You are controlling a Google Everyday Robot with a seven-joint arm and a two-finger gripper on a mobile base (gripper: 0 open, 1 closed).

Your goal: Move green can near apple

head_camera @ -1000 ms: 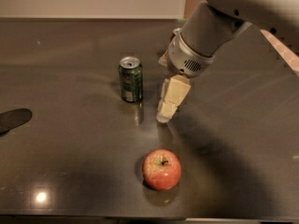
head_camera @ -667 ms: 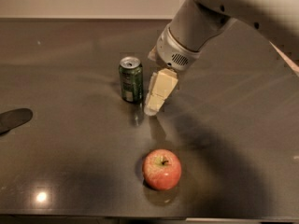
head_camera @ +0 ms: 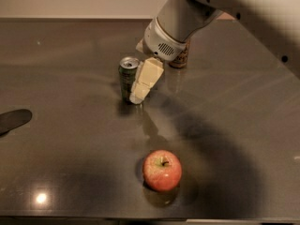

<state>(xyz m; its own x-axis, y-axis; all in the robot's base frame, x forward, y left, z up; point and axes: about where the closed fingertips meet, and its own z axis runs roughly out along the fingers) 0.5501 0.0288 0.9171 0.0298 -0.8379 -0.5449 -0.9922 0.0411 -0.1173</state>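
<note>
The gripper (head_camera: 139, 93), whose grip we cannot tell, sits just beside the upright green can (head_camera: 125, 80): dark body, silver top upward.

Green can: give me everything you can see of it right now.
The green can is a dark green metal drink can with a silver top. It stands upright on the dark glossy table, toward the back, well apart from the apple, which lies nearer the camera. The pale claw hangs right at the can's picture-right side and covers that edge. Whether it touches the can cannot be told.
</note>
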